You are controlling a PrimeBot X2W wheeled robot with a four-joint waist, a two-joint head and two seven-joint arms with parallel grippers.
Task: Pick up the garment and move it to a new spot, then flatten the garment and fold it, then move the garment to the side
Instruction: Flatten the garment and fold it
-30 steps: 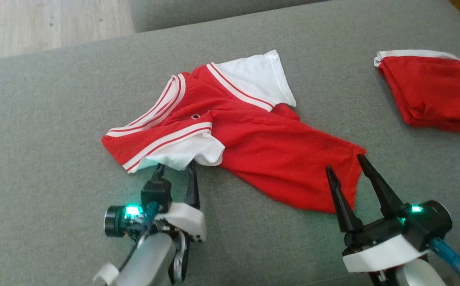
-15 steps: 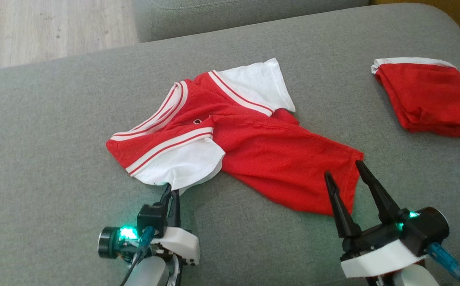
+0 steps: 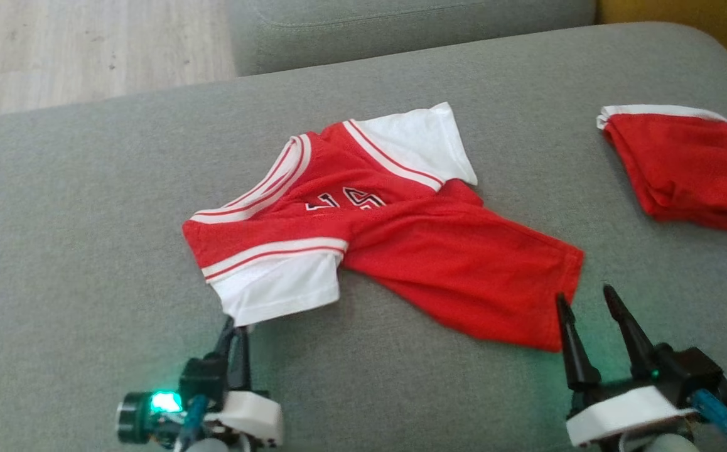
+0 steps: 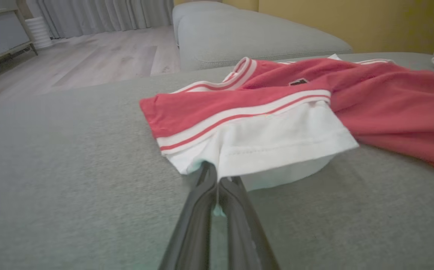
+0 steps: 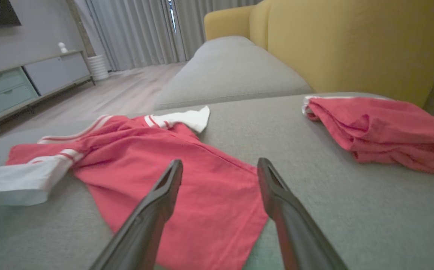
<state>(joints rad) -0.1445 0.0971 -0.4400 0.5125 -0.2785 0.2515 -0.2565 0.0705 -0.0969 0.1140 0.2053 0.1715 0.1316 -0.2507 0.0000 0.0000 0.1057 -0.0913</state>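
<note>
Found garment (image 3: 439, 263) crumpled in middle of cushion (image 3: 87, 220), hem corner toward right. Logged left pincer (image 3: 231, 329) pinched tight on white sleeve (image 3: 275, 292) hem. Logged right pincer (image 3: 583, 295) spread wide, gripping nothing, tips beside red hem corner. Noted bare cushion leftward; folded red cloth (image 3: 683, 169) by far right edge.

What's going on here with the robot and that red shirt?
A two-armed robot is working on a red and white jersey lying rumpled on a grey cushion. Its left gripper is shut on the edge of the near white sleeve. Its right gripper is open at the corner of the bottom hem, gripping nothing. A folded red garment sits apart, off to the right. The jersey is not yet flattened or folded.
</note>
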